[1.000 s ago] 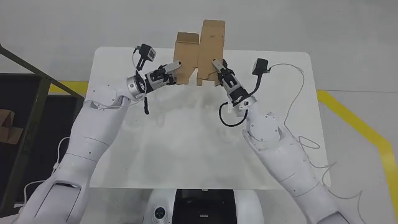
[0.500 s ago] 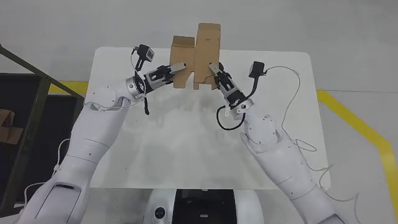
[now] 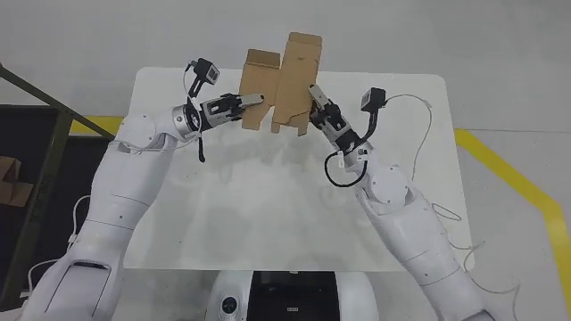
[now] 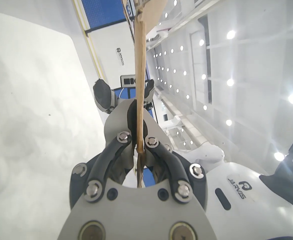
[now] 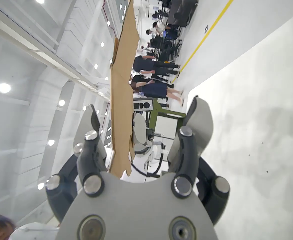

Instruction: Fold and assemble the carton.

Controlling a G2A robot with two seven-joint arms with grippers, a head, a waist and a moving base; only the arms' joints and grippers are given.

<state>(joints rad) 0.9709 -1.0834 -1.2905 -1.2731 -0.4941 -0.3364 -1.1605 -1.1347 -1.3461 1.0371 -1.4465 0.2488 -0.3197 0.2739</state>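
One carton aloft over table; left claw clamps it, right claw gapes around edge.

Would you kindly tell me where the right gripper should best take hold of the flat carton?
Grip the thin edge of the carton nearest the right arm, coming from the side opposite the left gripper, which clamps the other edge. The sheet stands edge-on inside the right gripper, between its open fingers, so they can close flat on its two faces.
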